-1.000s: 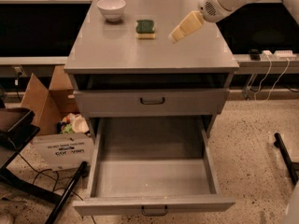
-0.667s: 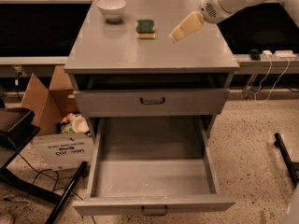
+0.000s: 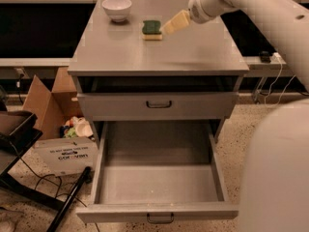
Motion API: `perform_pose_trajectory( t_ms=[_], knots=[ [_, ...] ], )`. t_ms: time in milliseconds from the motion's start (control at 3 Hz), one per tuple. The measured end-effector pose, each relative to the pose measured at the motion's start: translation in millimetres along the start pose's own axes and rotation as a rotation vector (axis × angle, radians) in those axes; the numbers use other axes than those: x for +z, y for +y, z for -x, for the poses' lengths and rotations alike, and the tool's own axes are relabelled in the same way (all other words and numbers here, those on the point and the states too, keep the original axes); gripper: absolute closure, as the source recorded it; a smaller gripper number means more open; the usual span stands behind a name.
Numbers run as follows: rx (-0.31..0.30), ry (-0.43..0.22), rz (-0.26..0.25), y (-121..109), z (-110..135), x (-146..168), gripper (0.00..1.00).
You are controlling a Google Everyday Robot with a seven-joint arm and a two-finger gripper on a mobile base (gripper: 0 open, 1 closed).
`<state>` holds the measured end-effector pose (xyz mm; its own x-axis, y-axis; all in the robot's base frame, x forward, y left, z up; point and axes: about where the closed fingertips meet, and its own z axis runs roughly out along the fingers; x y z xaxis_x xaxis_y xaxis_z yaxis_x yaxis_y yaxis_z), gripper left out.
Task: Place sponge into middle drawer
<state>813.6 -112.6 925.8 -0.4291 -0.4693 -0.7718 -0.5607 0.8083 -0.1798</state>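
Note:
The sponge (image 3: 152, 29), dark green over pale yellow, lies flat on the grey cabinet top (image 3: 159, 52), towards the back. My gripper (image 3: 175, 22) is at the end of the white arm, just to the right of the sponge and very close to it, low over the top. The middle drawer (image 3: 159, 182) is pulled far out at the bottom of the cabinet. Its grey floor is bare, and its dark loop handle (image 3: 160, 219) faces me.
A white bowl (image 3: 117, 8) stands at the back left of the top. Another grey drawer (image 3: 159, 105) above the open one shows only its shut front. An open cardboard box (image 3: 58, 129) and a black stand (image 3: 19, 144) are on the left. My white body (image 3: 275, 173) fills the right.
My gripper has moved left, from well right of the sponge to right beside it. My white body now shows on the right.

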Motion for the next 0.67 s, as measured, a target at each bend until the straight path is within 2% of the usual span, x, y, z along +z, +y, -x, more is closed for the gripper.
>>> perform_pose_trajectory(
  t_ms=[333,667],
  knots=[
    [0.092,-0.036,-0.033,-15,17,55,0.0],
    [0.166,-0.066,-0.028,-18,23,85,0.0]
  ],
)
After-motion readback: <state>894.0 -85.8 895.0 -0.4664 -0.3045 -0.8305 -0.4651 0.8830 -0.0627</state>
